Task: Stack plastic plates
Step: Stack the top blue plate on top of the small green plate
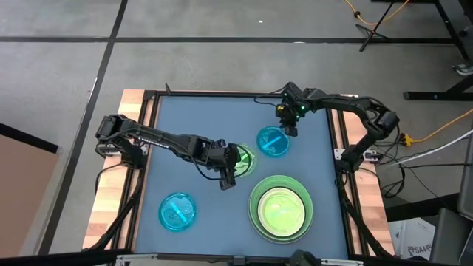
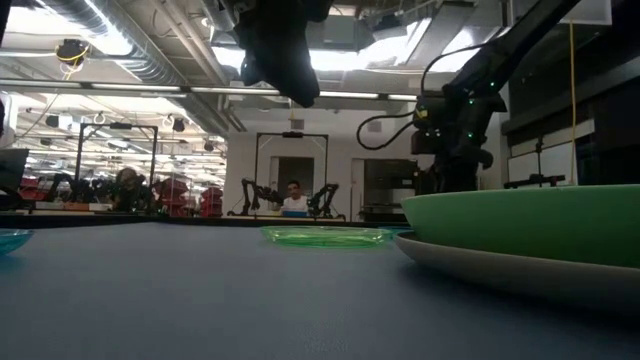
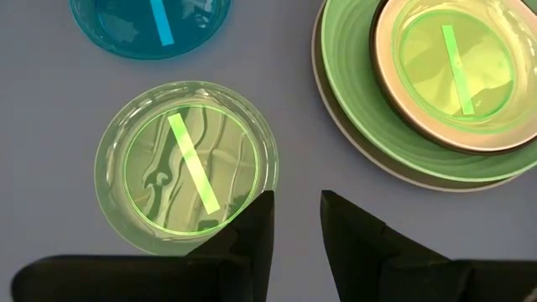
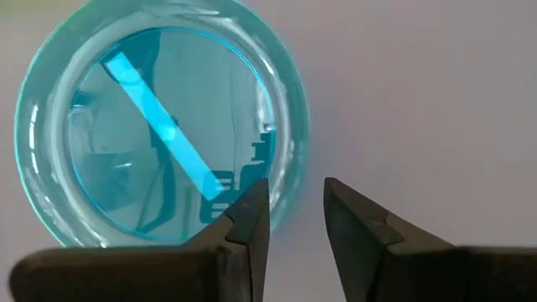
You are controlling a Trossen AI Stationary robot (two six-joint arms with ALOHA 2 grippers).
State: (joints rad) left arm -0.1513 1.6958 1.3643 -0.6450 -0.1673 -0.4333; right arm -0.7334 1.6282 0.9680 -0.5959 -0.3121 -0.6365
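A small translucent green plate lies flat on the blue mat. My left gripper is open and hangs above that plate's near rim, well clear of the table in the low view. A small translucent blue plate lies toward the far right. My right gripper is open, with one finger on either side of that plate's rim. Another blue plate lies near left. A stack holds grey, light green, black and white plates with a small green one on top. My right gripper comes from above at the far rim of the blue plate, one finger over the plate's inside and one outside it. Whether either finger touches the rim, I cannot tell. The plate lies flat on the mat.
The mat is framed by a dark rail with wooden borders. Free mat lies between the near-left blue plate and the stack. In the low view the stack hides the right gripper's fingertips. People sit in the room beyond the table.
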